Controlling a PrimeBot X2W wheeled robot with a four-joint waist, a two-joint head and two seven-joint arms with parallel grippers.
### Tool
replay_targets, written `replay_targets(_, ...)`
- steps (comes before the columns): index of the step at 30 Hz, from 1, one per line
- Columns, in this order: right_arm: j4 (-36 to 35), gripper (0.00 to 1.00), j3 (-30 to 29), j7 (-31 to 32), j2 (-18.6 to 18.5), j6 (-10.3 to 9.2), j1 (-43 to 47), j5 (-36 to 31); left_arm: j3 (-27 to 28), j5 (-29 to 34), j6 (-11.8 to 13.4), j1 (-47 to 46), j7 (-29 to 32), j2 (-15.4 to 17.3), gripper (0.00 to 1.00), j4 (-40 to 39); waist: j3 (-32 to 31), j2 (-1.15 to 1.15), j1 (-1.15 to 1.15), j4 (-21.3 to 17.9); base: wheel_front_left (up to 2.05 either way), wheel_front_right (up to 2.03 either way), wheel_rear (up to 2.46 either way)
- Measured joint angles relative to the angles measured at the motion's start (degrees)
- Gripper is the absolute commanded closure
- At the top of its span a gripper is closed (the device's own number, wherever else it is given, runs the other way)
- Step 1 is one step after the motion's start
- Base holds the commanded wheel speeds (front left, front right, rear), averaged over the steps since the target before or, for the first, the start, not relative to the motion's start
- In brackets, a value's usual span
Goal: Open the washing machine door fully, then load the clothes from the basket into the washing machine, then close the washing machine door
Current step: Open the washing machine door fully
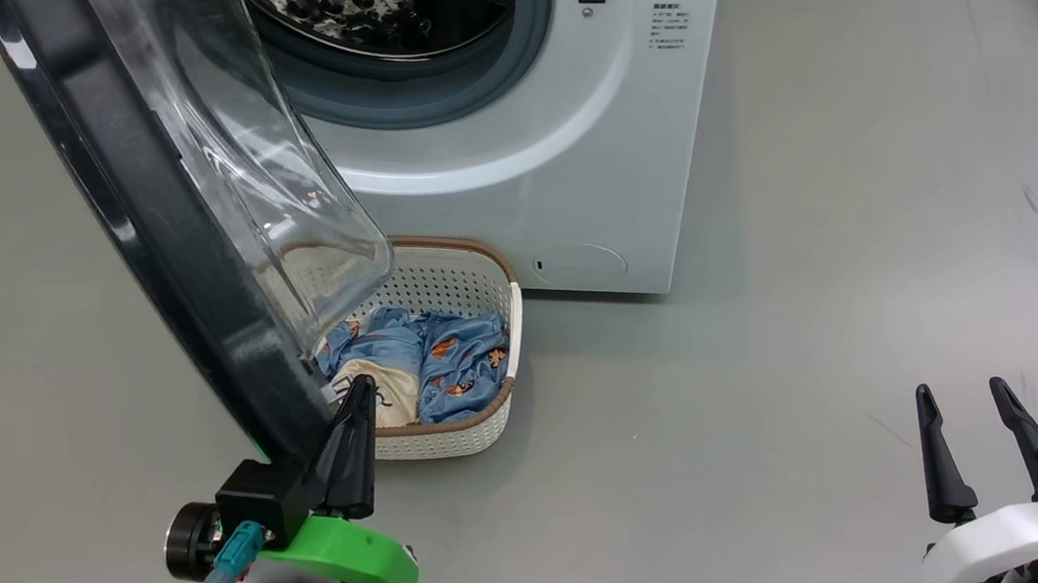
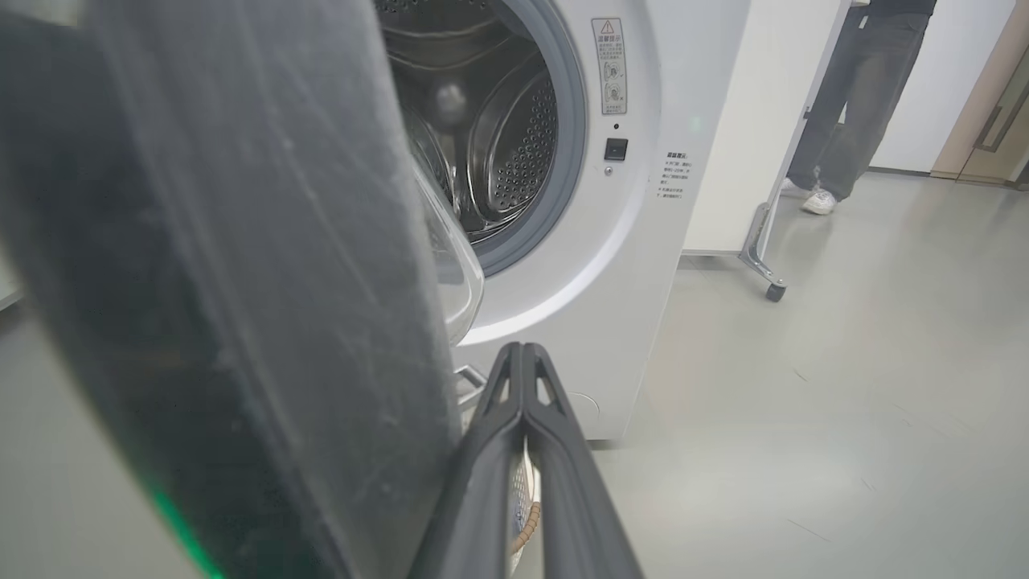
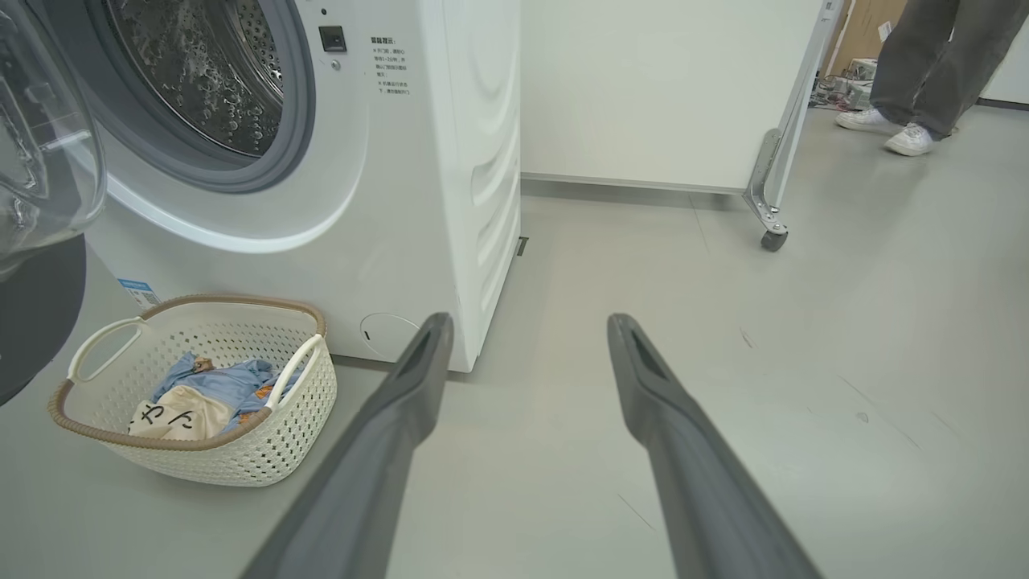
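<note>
The washing machine (image 1: pixel 553 148) stands with its steel drum (image 3: pixel 201 72) exposed. The washing machine door (image 1: pixel 156 220) is swung out towards me, its glass porthole (image 1: pixel 275 191) hanging over the basket (image 1: pixel 472 286). The basket sits on the floor in front of the machine and holds the clothes (image 1: pixel 449 354): a blue printed garment (image 3: pixel 233 378) and a cream piece with black characters (image 3: pixel 181 414). My left gripper (image 1: pixel 360 385) is shut and empty, lying along the inner side of the door's lower rim (image 2: pixel 241 322). My right gripper (image 3: pixel 530 322) hangs open over bare floor to the right, holding nothing.
A white panel on a wheeled frame (image 3: pixel 773 239) stands right of the machine. A person's legs (image 3: pixel 924 64) are behind it at the far right. Grey floor (image 1: pixel 811 303) stretches open to the right of the machine and the basket.
</note>
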Motion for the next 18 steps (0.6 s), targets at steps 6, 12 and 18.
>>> replay_targets(6, 0.21, 0.0, -0.08, 0.0, 0.58, 0.11, 0.14, -0.44, 2.59, -0.15, 1.33, 0.54, 0.0, -0.07, 1.0, -0.16, -0.51, 0.0, 0.0, 1.84, 0.0, 0.0, 0.0)
replay_targets(12, 0.38, 0.0, -0.42, 0.0, 0.68, 0.24, 0.32, -0.46, 5.11, -0.41, 2.56, 0.61, 0.0, 0.29, 1.0, -1.44, -0.98, 0.0, 0.0, 3.34, 0.0, 0.0, 0.0)
replay_targets(18, 0.48, 0.0, -1.02, 0.0, 0.78, 0.26, 0.88, -0.47, 7.49, -0.65, 3.27, 2.2, 0.0, 0.77, 1.0, -1.51, -1.44, 0.0, 0.0, 5.31, 0.0, 0.0, 0.0)
